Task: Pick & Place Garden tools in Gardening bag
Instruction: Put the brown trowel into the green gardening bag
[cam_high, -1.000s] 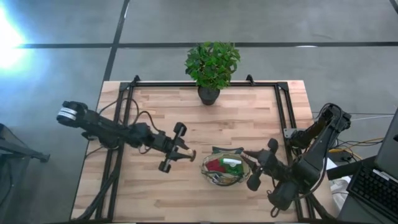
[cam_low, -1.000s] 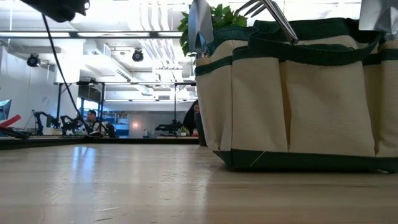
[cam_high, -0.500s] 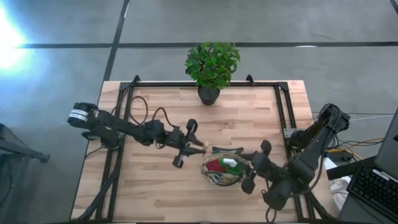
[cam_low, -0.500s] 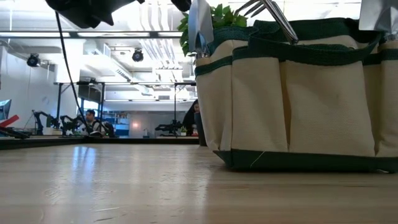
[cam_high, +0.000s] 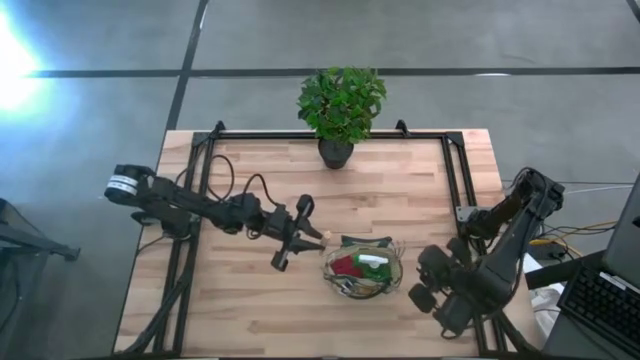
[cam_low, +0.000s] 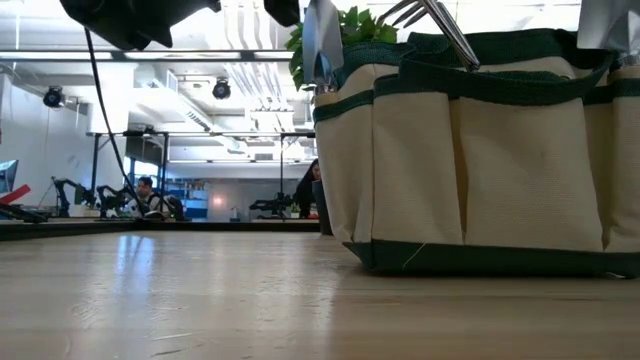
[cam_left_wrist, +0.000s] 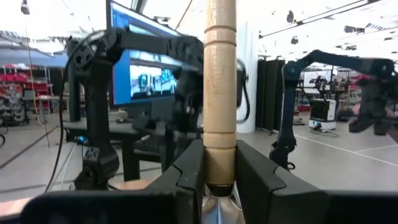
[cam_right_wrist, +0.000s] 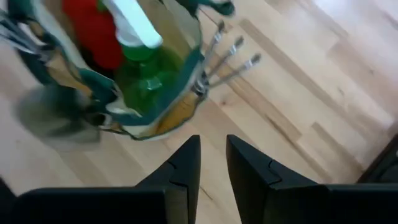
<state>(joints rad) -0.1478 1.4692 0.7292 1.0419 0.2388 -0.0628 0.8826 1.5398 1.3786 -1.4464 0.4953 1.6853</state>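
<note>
Fingers of my left gripper (cam_left_wrist: 217, 177) are clamped on a light wooden handle (cam_left_wrist: 219, 87), which runs straight up between them in the left wrist view; a bit of silver metal shows just below the grip, so I take it for one of the hand tools, though I cannot tell which kind. From above, that gripper (cam_high: 300, 232) sits over the middle of the table (cam_high: 260, 310), just beside the gardening bag (cam_high: 362, 271) on its left-arm side, with the pale handle end (cam_high: 322, 238) pointing up beside the bag's rim.

My right gripper (cam_high: 428, 280) holds nothing. In the right wrist view its two dark fingers (cam_right_wrist: 183, 168) stand a little apart over bare wood, with the bag (cam_right_wrist: 155, 118) near them but not touched. From above it lies off the bag's other side, near the table's right edge.

Inside the bag I see a green spray bottle (cam_right_wrist: 140, 78) with a white top, a red piece (cam_right_wrist: 93, 28) beside it, and three silver fork tines (cam_right_wrist: 233, 59) poking out past the rim. In the low view the bag (cam_low: 480, 160) stands upright on the table, a silver blade (cam_low: 322, 40) and tines rising above its dark rim. A potted plant (cam_high: 340, 105) stands at the table's far edge, well apart.
</note>
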